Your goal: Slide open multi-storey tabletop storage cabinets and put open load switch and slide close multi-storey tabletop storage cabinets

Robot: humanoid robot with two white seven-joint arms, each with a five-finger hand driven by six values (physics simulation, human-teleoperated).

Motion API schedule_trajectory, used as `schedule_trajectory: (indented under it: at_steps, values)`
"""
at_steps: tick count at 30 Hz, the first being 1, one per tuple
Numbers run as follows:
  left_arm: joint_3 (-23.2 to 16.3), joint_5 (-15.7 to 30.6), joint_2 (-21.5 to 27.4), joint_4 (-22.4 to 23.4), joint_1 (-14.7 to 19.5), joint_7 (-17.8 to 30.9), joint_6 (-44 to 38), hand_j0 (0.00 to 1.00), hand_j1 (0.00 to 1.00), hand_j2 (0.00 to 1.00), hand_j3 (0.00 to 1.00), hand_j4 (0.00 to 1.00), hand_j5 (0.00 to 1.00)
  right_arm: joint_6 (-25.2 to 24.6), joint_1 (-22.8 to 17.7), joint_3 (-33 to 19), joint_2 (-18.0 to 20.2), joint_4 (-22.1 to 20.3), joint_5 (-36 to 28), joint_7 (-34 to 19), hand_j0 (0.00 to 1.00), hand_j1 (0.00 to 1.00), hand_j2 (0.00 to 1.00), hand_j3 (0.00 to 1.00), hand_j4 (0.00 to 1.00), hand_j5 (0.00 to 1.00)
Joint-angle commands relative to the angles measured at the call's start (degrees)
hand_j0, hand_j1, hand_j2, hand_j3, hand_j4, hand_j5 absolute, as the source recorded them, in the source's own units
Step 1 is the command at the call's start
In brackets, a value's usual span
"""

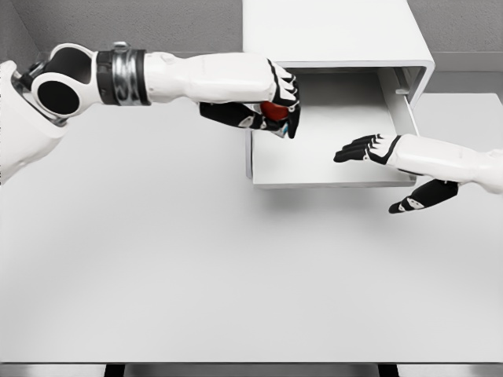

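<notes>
A white tabletop storage cabinet [338, 35] stands at the back, its drawer [326, 157] pulled out toward me and showing a bare white floor. My left hand [271, 110] reaches in from the left and hangs over the drawer's left edge, fingers curled around a small red object [274, 111], the load switch, mostly hidden by the fingers. My right hand [377, 169] comes in from the right and hovers at the drawer's front right corner, fingers spread, holding nothing.
The cabinet and drawer sit on a wide white table [196, 275] whose front edge runs along the bottom of the view. A grey wall stands behind the cabinet.
</notes>
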State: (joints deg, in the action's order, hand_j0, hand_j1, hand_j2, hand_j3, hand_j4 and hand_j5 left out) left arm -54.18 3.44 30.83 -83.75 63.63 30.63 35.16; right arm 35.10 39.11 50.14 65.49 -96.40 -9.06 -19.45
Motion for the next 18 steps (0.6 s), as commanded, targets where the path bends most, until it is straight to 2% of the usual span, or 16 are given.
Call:
schedule_trajectory:
  at_steps: [1,6,7,8,18]
  values:
    - [0.0,-0.1,-0.7,0.5,0.0,0.0,-0.2,0.43,0.43,0.43,0.43,0.43,0.43,-0.1,0.0,-0.2,0.1,0.0,-0.4,0.0,1.0,1.0,1.0,1.0,1.0,1.0]
    - [-0.2,-1.7,-3.1,3.0,-0.1,0.0,-0.2,0.43,0.43,0.43,0.43,0.43,0.43,-0.1,0.0,-0.3,0.1,0.0,-0.4,0.0,1.0,1.0,1.0,1.0,1.0,1.0]
    - [-2.2,-1.8,-3.6,3.8,0.7,0.0,-0.2,0.43,0.43,0.43,0.43,0.43,0.43,-0.1,0.0,-0.3,0.1,0.0,-0.4,0.0,1.0,1.0,1.0,1.0,1.0,1.0]
    - [-2.5,-1.9,-4.6,4.7,1.1,0.0,-0.2,0.43,0.43,0.43,0.43,0.43,0.43,-0.1,0.0,-0.3,0.1,0.0,-0.4,0.0,1.0,1.0,1.0,1.0,1.0,1.0]
    - [-4.1,-2.2,-6.0,7.5,1.5,0.0,-0.2,0.43,0.43,0.43,0.43,0.43,0.43,-0.1,-0.5,-0.3,0.0,0.0,-0.4,0.0,1.0,1.0,1.0,1.0,1.0,1.0]
